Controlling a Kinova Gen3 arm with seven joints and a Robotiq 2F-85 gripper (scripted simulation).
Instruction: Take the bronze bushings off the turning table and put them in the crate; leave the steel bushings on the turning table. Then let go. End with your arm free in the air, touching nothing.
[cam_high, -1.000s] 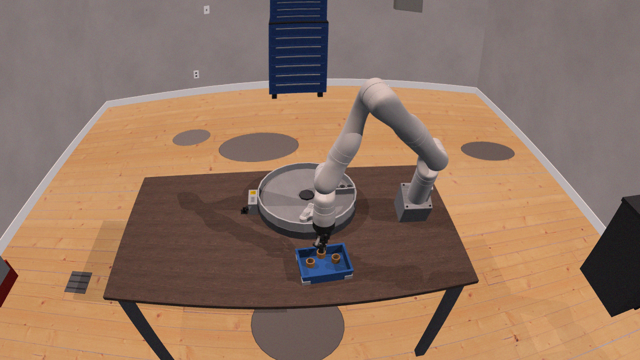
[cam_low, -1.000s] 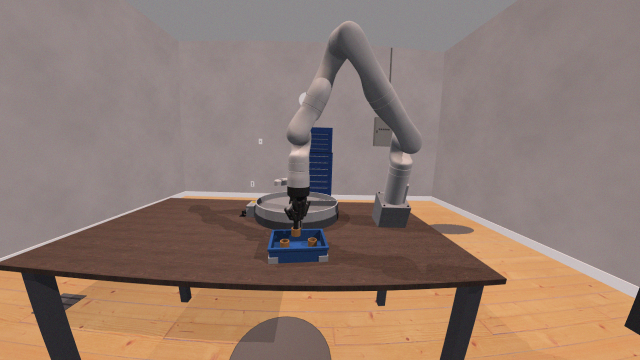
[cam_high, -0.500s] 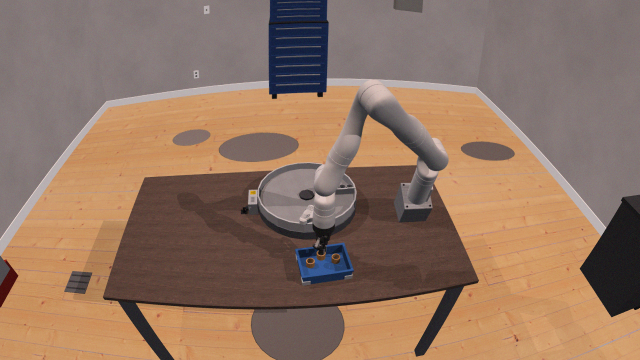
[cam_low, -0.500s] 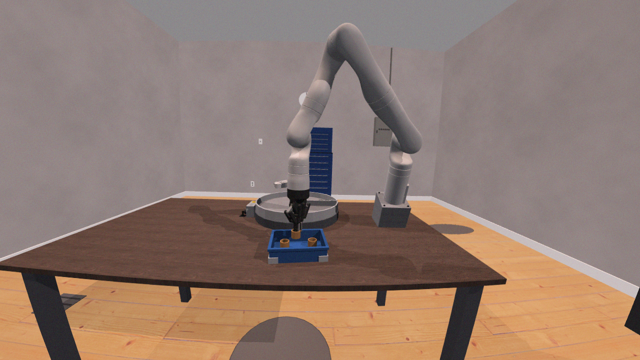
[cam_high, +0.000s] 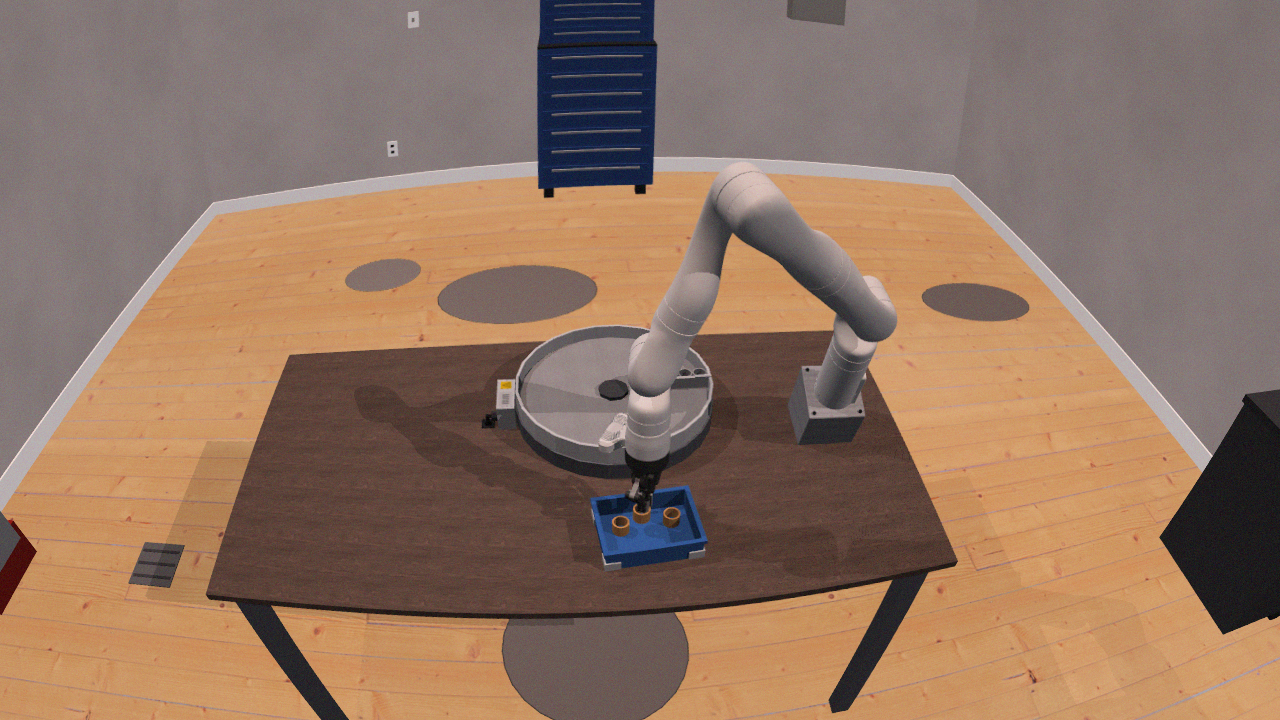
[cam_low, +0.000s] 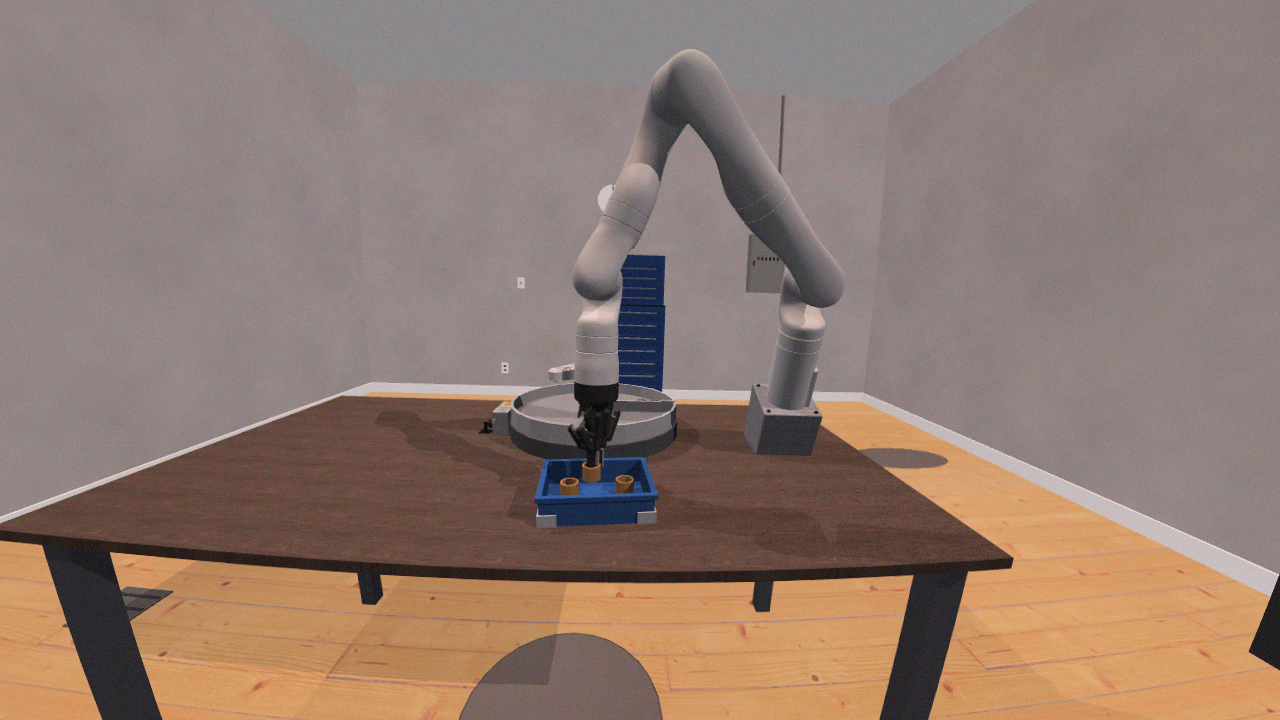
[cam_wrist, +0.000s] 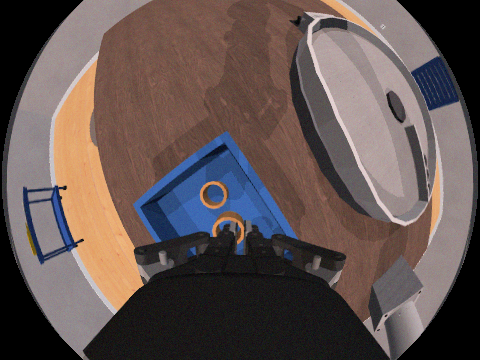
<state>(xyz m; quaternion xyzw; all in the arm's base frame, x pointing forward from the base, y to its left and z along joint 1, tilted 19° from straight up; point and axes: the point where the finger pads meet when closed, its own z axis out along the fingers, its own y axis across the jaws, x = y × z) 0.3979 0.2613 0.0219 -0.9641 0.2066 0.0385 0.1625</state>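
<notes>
My gripper (cam_high: 640, 497) (cam_low: 591, 450) (cam_wrist: 240, 228) is shut on the wall of a bronze bushing (cam_high: 641, 513) (cam_low: 591, 471) (cam_wrist: 230, 222) and holds it low inside the blue crate (cam_high: 657, 551) (cam_low: 595, 510) (cam_wrist: 174, 190), near its back wall. Two more bronze bushings stand in the crate, one on the left (cam_high: 619, 523) (cam_low: 569, 486) (cam_wrist: 214, 194) and one on the right (cam_high: 671, 515) (cam_low: 624, 483). The grey turning table (cam_high: 559, 398) (cam_low: 546, 428) (cam_wrist: 363, 120) lies just behind the crate. Two dark steel bushings (cam_high: 691, 369) sit at its far right rim, beside the arm.
The arm's grey base block (cam_high: 823, 416) (cam_low: 780, 431) stands to the right of the turning table. A small control box (cam_high: 505, 394) is fixed to the turning table's left side. A blue drawer cabinet (cam_high: 595, 98) stands by the far wall.
</notes>
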